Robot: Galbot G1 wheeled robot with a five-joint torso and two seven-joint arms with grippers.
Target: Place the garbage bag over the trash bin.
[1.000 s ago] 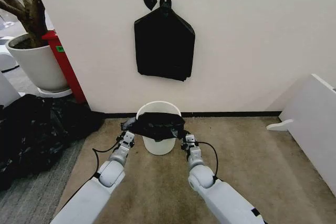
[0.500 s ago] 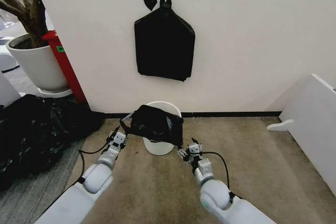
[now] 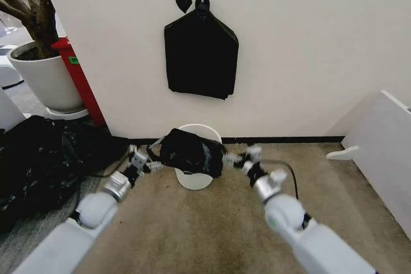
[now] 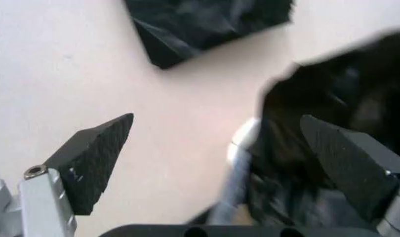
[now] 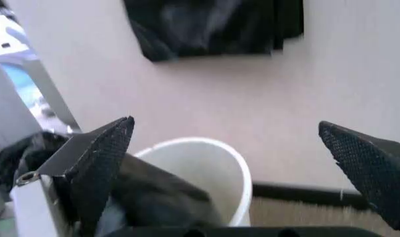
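Two arms reach forward over the carpet toward the bin (image 3: 194,174), which stands against the wall. The left hand (image 3: 142,160) sits just left of the bin, its fingers spread wide; the bag lies beside one finger, not pinched. The right hand (image 3: 239,157) sits just right of the bin, fingers likewise spread and holding nothing. The bag (image 3: 186,152) is draped in a crumpled heap over the bin's near rim, between the two hands. Above the bin, a flat bundle (image 3: 200,59) of black bags hangs from a wall hook.
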